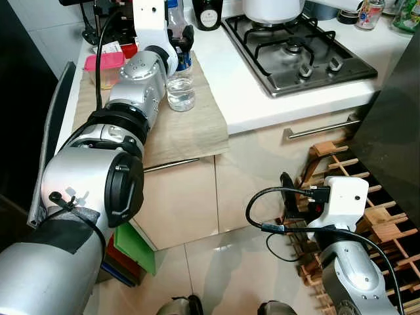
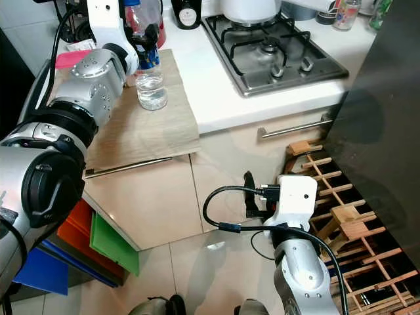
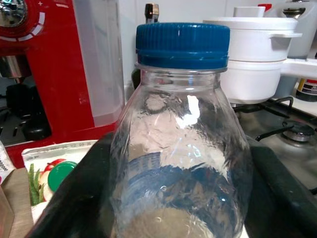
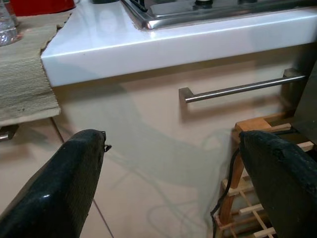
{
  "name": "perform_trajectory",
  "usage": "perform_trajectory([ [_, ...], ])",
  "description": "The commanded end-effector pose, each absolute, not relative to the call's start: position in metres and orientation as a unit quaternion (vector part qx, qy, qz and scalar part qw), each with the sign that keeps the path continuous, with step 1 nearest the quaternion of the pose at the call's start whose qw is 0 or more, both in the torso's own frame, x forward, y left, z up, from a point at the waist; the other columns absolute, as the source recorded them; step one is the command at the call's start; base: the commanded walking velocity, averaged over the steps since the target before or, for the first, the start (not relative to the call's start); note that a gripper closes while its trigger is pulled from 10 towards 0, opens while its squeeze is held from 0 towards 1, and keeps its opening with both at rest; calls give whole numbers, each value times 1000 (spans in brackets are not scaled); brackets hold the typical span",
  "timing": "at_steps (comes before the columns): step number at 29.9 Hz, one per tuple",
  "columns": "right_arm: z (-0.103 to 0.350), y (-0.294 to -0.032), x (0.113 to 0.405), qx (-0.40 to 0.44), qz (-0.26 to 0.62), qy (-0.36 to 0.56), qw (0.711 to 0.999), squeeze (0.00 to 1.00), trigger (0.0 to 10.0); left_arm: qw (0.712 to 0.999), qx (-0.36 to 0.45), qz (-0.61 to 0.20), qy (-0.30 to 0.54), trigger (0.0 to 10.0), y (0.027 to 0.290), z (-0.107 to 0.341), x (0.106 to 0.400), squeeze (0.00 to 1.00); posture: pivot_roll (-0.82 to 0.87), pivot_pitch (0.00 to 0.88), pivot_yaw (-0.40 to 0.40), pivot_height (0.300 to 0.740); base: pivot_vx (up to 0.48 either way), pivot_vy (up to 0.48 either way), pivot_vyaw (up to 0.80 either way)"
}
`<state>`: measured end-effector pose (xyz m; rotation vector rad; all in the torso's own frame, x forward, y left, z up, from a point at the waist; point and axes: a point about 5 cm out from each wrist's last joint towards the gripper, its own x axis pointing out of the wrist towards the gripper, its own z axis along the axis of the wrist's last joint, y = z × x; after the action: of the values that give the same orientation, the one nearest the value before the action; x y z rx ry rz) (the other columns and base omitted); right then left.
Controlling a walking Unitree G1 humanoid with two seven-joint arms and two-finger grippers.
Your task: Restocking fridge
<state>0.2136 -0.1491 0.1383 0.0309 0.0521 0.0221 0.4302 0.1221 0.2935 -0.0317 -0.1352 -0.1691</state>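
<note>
On the far left of the counter, a pink-lidded box sits behind the left arm, with a red appliance beyond it. The left gripper reaches over the woven mat and closes its black fingers around a clear water bottle with a blue cap; the bottle stands upright on the mat, near its right edge. A dark bottle stands just behind, and a white pot sits on the gas hob to the right. Bare white counter lies between mat and hob. Below, a cabinet drawer with a steel handle faces the tiled floor. The right gripper hangs low before that drawer, fingers spread wide and empty, a black cable looping beside its wrist. A wooden rack stands close on the right, under a dark panel.
</note>
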Motion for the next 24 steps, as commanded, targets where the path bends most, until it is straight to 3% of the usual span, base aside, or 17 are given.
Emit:
perform_trajectory([
  [1,136,-148,215,24,11,31,999,0,10000,995,-5,-82,-51,0,125,290,431,0,-228,77,132,740,0,0,0],
  [11,134,-150,233,33,9,20,999,0,10000,991,9,-115,-70,0,114,291,429,0,-208,1,139,740,0,0,0],
  [14,133,-152,242,37,4,15,999,0,10000,983,24,-149,-109,0,103,303,427,0,-202,0,137,740,0,0,0],
  [15,135,-152,248,35,7,8,999,0,10000,976,21,-165,-143,2196,98,315,425,0,-196,0,134,740,0,0,0],
  [16,136,-152,251,33,8,4,999,0,10000,971,23,-172,-165,10000,96,324,423,0,-189,0,131,740,0,0,0],
  [24,144,-152,279,27,16,-28,999,0,10000,953,2,-175,-249,10000,104,355,416,0,-142,0,127,740,0,0,0],
])
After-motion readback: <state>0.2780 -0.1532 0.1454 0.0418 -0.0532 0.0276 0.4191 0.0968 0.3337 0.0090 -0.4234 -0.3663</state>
